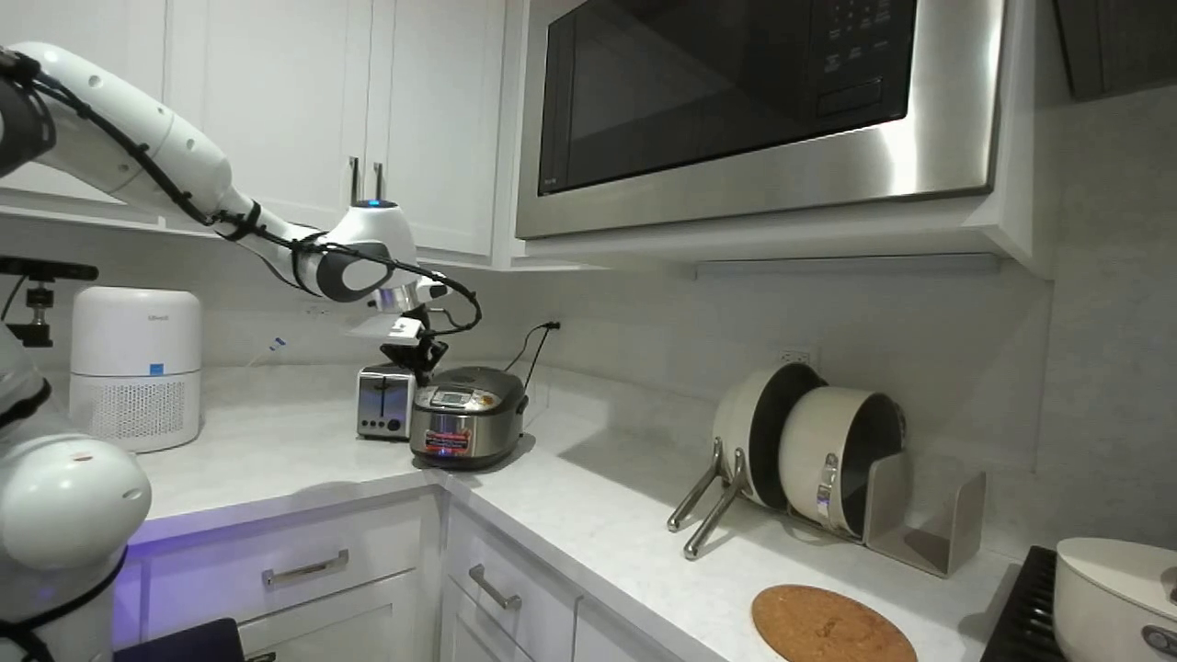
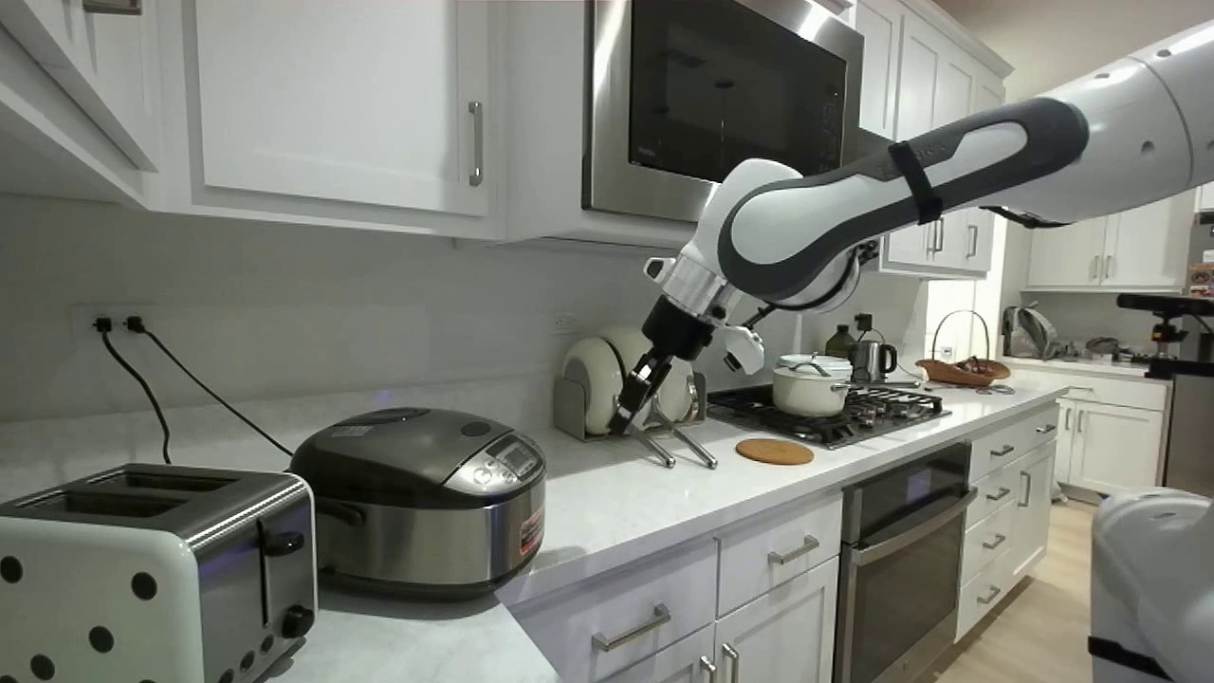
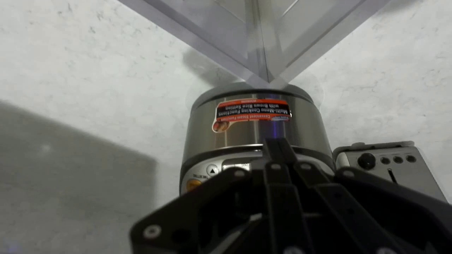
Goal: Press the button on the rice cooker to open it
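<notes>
The white arm (image 1: pixel 175 131) has dark grey panels (image 2: pixel 1056 133); black straps (image 1: pixel 245 222) hold a black cable (image 1: pixel 164 177); pale screws (image 3: pixel 152 231) dot the black gripper (image 3: pixel 279 143).

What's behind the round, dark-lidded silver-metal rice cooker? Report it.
In an exterior view, a thin black cord slopes from the pale wall and vanishes behind the cooker; its far end is covered.

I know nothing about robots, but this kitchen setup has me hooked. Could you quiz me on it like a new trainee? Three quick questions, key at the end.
1. True or false: the rice cooker has its lid closed.

2. Choose one. The white side of the toaster is dotted in: a) red; b) black; c) green.

3. Fill the gap with open or shut: in the wrist view, the gripper is ____.

Key: 1. True. 2. b. 3. Shut.
</notes>
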`<state>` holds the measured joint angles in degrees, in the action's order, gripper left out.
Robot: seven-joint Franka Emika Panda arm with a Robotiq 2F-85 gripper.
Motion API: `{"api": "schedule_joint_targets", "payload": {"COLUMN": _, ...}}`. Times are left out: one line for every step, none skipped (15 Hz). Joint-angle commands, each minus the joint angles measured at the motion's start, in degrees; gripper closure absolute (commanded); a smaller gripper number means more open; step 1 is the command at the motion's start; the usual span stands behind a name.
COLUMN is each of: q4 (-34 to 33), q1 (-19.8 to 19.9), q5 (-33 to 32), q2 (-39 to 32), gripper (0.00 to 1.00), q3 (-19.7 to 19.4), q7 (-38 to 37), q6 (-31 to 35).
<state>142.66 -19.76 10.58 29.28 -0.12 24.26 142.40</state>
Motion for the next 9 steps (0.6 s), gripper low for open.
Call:
{"api": "schedule_joint_targets", "payload": {"q4": 0.73, "q1": -2.14, "q5": 1.44, "q2": 0.27, "gripper": 1.00, "q3": 0.48, "q7": 1.41, "q6": 4.11}}
{"api": "schedule_joint_targets", "payload": {"q4": 0.51, "q1": -2.72, "q5": 1.39, "q2": -0.12, "gripper": 1.00, "q3": 0.59, "q7": 1.32, "q6": 4.86}}
{"api": "schedule_joint_targets", "payload": {"q4": 0.39, "q1": -3.27, "q5": 1.28, "q2": -0.37, "gripper": 1.00, "q3": 0.68, "q7": 1.34, "q6": 5.43}}
{"api": "schedule_joint_targets", "payload": {"q4": 0.27, "q1": -3.76, "q5": 1.18, "q2": -0.73, "gripper": 1.00, "q3": 0.90, "q7": 1.31, "q6": 6.27}}
{"api": "schedule_joint_targets", "payload": {"q4": 0.11, "q1": -4.24, "q5": 1.11, "q2": -1.03, "gripper": 1.00, "q3": 1.08, "q7": 1.25, "q6": 6.86}}
{"api": "schedule_joint_targets", "payload": {"q4": -0.09, "q1": -4.65, "q5": 0.88, "q2": -1.44, "gripper": 1.00, "q3": 1.37, "q7": 1.17, "q6": 7.48}}
{"api": "schedule_joint_targets", "payload": {"q4": -0.26, "q1": -5.01, "q5": 0.72, "q2": -1.87, "gripper": 1.00, "q3": 1.66, "q7": 1.08, "q6": 8.18}}
{"api": "schedule_joint_targets", "payload": {"q4": -0.45, "q1": -5.32, "q5": 0.54, "q2": -2.41, "gripper": 1.00, "q3": 1.98, "q7": 0.99, "q6": 8.87}}
{"api": "schedule_joint_targets", "payload": {"q4": -0.65, "q1": -5.58, "q5": 0.37, "q2": -3.00, "gripper": 1.00, "q3": 2.24, "q7": 0.87, "q6": 9.55}}
